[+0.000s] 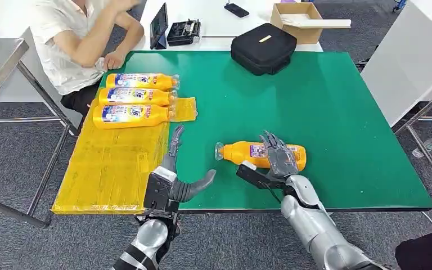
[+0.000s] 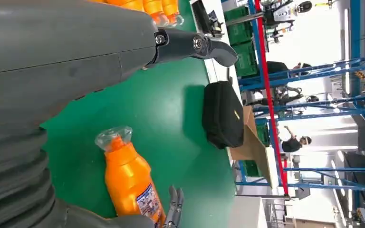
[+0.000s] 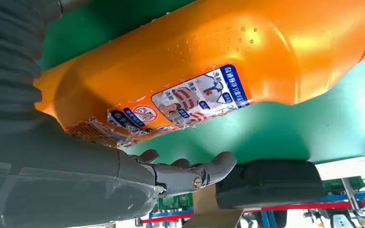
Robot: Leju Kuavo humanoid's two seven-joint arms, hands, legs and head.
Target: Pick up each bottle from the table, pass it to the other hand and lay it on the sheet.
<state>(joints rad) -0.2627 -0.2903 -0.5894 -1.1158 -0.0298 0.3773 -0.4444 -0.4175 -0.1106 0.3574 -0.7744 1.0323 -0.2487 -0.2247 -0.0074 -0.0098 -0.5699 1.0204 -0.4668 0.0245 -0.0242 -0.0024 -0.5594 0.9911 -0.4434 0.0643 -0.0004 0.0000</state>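
Observation:
An orange bottle (image 1: 239,152) lies on its side on the green table (image 1: 326,112), cap toward the left. My right hand (image 1: 277,160) is over its label end, fingers spread across the top and thumb on the near side, with no grip on it. The right wrist view shows the bottle (image 3: 209,61) close against the palm and the thumb (image 3: 190,173) apart from it. My left hand (image 1: 174,177) is open at the edge of the yellow sheet (image 1: 112,163), holding nothing. Three orange bottles (image 1: 129,97) lie side by side at the sheet's far end.
A person (image 1: 73,39) sits at the far left corner, one hand near the laid bottles. A black bag (image 1: 263,48) lies at the table's far edge, with a cardboard box (image 1: 298,19) and a tablet (image 1: 158,25) on the white table behind.

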